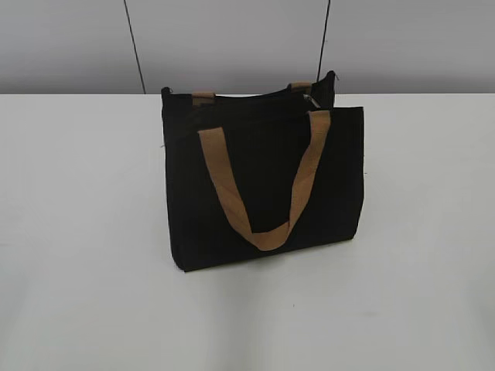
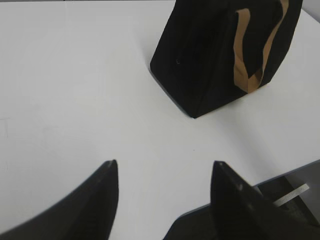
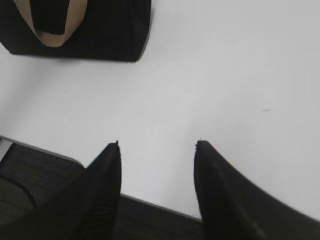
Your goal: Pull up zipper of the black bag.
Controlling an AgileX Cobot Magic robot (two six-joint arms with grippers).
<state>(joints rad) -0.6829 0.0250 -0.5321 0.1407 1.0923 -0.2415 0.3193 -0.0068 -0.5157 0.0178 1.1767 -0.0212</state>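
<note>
The black bag [image 1: 263,185] stands upright in the middle of the white table, its front tan handle [image 1: 263,232] hanging down over the front face. The zipper [image 1: 255,97] runs along the top rim, with a small silvery pull tab [image 1: 312,100] near the right end. The bag also shows in the left wrist view [image 2: 210,65] and the right wrist view [image 3: 100,35]. My left gripper [image 2: 164,165] is open and empty, over the table's near edge, well short of the bag. My right gripper [image 3: 157,144] is open and empty, also near the table's front edge. Neither gripper shows in the exterior view.
The white table [image 1: 77,232] spreads around the bag on all sides. A grey panelled wall [image 1: 232,39] stands behind it. The table's front edge and dark floor show below both grippers [image 3: 40,175].
</note>
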